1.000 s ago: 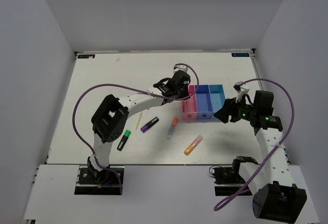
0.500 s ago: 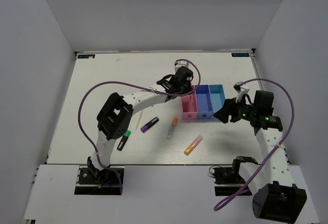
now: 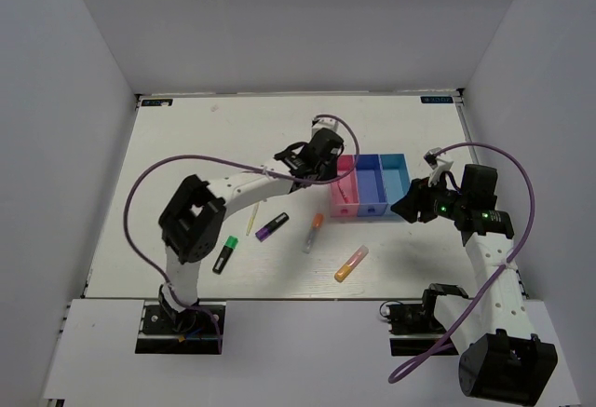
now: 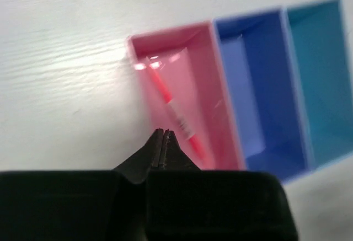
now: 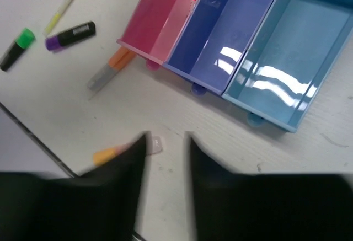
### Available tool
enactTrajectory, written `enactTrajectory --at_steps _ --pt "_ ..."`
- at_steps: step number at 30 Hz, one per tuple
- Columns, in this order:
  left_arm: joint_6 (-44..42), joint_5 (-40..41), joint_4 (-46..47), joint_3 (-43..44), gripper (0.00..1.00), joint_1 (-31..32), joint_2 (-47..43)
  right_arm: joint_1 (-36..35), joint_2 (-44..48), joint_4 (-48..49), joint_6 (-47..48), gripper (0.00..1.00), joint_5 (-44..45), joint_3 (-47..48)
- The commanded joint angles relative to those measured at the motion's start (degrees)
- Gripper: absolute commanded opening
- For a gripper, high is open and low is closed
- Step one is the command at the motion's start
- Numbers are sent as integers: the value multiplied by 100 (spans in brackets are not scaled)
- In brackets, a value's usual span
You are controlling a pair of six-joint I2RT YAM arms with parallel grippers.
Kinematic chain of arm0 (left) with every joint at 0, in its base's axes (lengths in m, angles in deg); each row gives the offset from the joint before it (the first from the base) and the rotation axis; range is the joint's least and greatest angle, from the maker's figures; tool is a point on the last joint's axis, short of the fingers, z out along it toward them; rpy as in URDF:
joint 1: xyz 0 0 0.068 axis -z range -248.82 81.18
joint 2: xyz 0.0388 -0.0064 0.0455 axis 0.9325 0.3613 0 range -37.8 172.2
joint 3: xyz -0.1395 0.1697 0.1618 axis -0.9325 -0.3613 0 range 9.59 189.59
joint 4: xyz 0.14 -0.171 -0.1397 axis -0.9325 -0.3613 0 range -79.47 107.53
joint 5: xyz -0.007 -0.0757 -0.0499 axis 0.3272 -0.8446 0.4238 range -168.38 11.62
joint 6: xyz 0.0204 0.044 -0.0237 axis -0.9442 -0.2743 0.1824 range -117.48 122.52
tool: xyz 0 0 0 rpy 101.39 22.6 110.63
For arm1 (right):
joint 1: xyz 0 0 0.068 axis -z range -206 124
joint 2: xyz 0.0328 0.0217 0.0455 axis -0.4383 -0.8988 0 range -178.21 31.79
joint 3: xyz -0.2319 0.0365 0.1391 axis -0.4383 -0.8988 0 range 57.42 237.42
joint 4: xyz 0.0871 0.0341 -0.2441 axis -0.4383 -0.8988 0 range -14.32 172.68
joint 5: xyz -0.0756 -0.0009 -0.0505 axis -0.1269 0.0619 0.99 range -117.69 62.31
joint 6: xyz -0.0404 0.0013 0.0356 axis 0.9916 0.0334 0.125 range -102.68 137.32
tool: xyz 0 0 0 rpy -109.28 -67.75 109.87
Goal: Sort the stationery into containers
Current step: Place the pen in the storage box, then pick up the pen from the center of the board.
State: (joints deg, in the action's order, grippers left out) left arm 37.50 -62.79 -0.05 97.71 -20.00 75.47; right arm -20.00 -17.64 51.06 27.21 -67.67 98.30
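Here, a white table (image 3: 186, 146) stands inside a white-walled enclosure, with two robot arms mounted at its near edge. Three narrow bins sit joined in a row right of centre: a pink bin (image 4: 193, 48) on the left, a blue bin (image 4: 248, 86) in the middle and a light cyan bin (image 4: 317, 70) on the right. A thin pink stick (image 4: 175, 108) lies slanted inside the pink bin; the other two bins hold nothing.

The left gripper (image 4: 164, 137) hovers over the pink bin's left side, its two dark fingers pressed together and holding nothing. The right gripper (image 5: 165, 142) hangs just beside the cyan bin on its right, fingers apart and empty.

The remaining stationery lies loose on the table, left of and in front of the bins. A thin yellow stick (image 3: 251, 220) is just beside a black marker with a purple cap (image 3: 272, 227). A black marker with a green cap (image 3: 223, 254) lies further left and nearer the arms. A grey-orange marker (image 3: 313, 232) rests near the pink bin's front end, and an orange-pink highlighter (image 3: 351, 264) lies in front of the blue bin.
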Motion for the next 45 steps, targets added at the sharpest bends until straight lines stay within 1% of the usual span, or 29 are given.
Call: enactTrajectory --at_steps 1,2,3,4,5,6,7,8,10,11,12,14,18,21,23,30,37,38,39,40,41,43,45 --pt "-1156 601 -742 -548 0 93 -1454 15 91 -20 57 21 -18 262" --pt "-1299 742 -842 -889 0 93 -1596 15 91 -20 66 11 -18 262" --pt "-1440 943 -965 -1084 0 67 -1737 24 74 -29 66 6 -27 262" --pt "-1668 1137 -1375 -1504 2 -55 -2034 33 83 -46 66 11 -9 262" --pt "-1696 1226 -1553 -1612 26 -126 -2107 7 39 -38 57 27 8 262" --pt "-1723 1314 -1720 -1692 37 -310 -2160 -2 13 -38 74 47 17 280" --pt "-1705 1271 -2122 -1832 44 -520 -2195 6 -40 -81 66 63 26 289" --pt "-1723 1210 -2283 -1877 47 -679 -2187 6 -67 -108 109 63 17 306" --pt "-1793 1026 -2389 -1991 49 -899 -2082 6 -128 -117 110 62 -26 324" --pt "-1837 920 -2399 -2009 49 -996 -2055 6 -146 -178 110 62 -27 306" --pt "-1846 910 -2434 -2009 44 -1032 -1950 6 -163 -135 110 62 -18 324" --pt "-1854 736 -2469 -1974 40 -1189 -1714 15 -198 -117 110 60 -18 306" --pt "-1855 340 -2303 -2044 40 -1366 -1484 7 -216 -82 101 60 44 289" --pt "-1828 -38 -2066 -2254 40 -1585 -1484 15 -277 -90 110 60 88 289" --pt "-1828 -231 -1977 -2342 40 -1603 -1475 7 -321 -90 110 60 96 289" --pt "-1793 -548 -1714 -2685 40 -1638 -1352 6 -339 -81 136 60 149 306" --pt "-1723 -584 -1581 -2808 41 -1621 -1177 15 -339 -82 136 60 167 297" --pt "-1714 -549 -1555 -2826 39 -1621 -1159 24 -339 -90 127 60 167 297" --pt "-1723 -514 -1555 -2818 32 -1630 -1141 7 -339 -108 127 60 149 306" --pt "-1740 -435 -1555 -2835 26 -1630 -1036 6 -339 -99 136 60 140 306" --pt "-1732 -417 -1572 -2844 16 -1647 -992 6 -331 -143 136 60 149 297" --pt "-1723 -443 -1564 -2853 7 -1700 -930 15 -322 -108 127 60 132 306" --pt "-1723 -452 -1572 -2844 0 -1726 -956 7 -322 -99 145 60 132 297"
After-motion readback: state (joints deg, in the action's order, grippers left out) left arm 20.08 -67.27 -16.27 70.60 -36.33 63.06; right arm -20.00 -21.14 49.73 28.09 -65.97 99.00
